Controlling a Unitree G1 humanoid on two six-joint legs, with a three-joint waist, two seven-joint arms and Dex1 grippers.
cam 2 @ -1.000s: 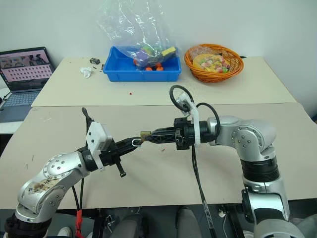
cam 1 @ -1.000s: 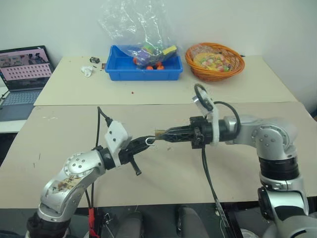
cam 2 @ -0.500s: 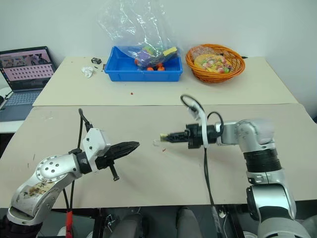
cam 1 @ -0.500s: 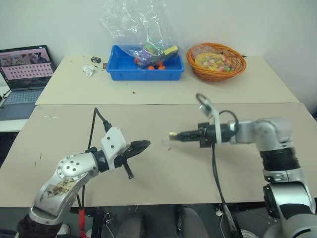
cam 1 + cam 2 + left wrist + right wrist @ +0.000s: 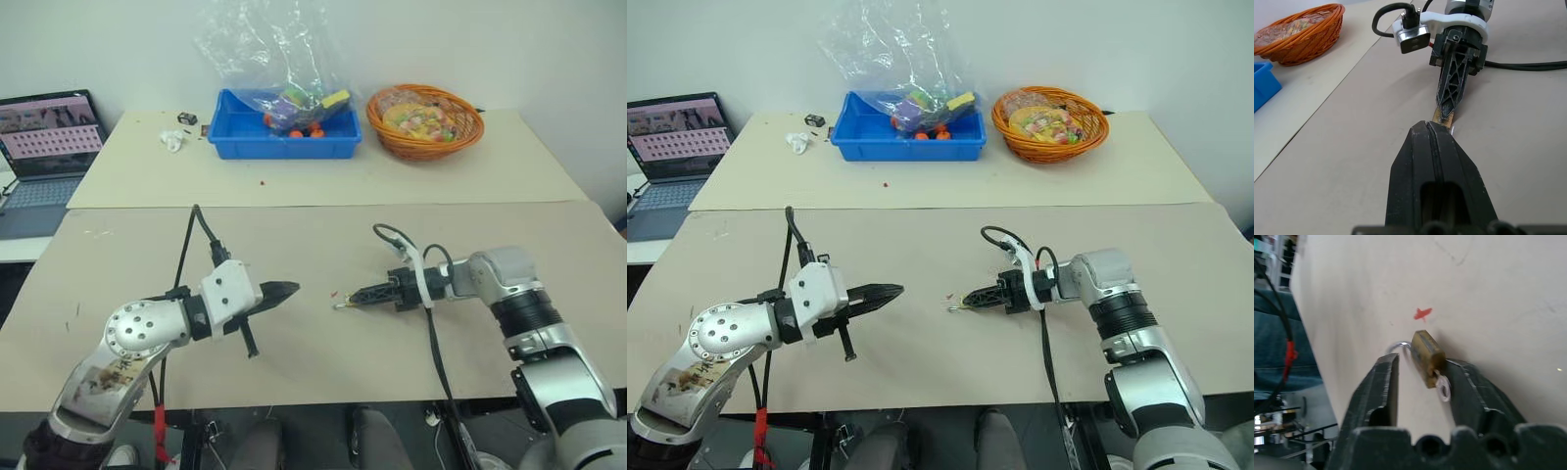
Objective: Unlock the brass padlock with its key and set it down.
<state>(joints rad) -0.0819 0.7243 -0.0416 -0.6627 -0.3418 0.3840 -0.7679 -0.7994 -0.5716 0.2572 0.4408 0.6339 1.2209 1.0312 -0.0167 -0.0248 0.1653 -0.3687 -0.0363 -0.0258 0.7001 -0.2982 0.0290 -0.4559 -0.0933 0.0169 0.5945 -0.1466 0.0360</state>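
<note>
Parted jaws of the right gripper (image 5: 1418, 382), with the small brass padlock with its thin silvery shackle (image 5: 1426, 357) between them on the beige table (image 5: 313, 235), mid-table toward the near edge, long axis along the fingers, key in the near end. Left gripper (image 5: 290, 290) shut, farther off. Wrist view alone revealing the gap; head views, a speck.

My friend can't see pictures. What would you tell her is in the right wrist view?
A tiny yellowish-brass padlock with a thin silvery shackle and a small silver key in its end lies on the beige table, between the two spread black fingers of the right pincer. One finger touches it, and a small red mark sits just beyond.
</note>
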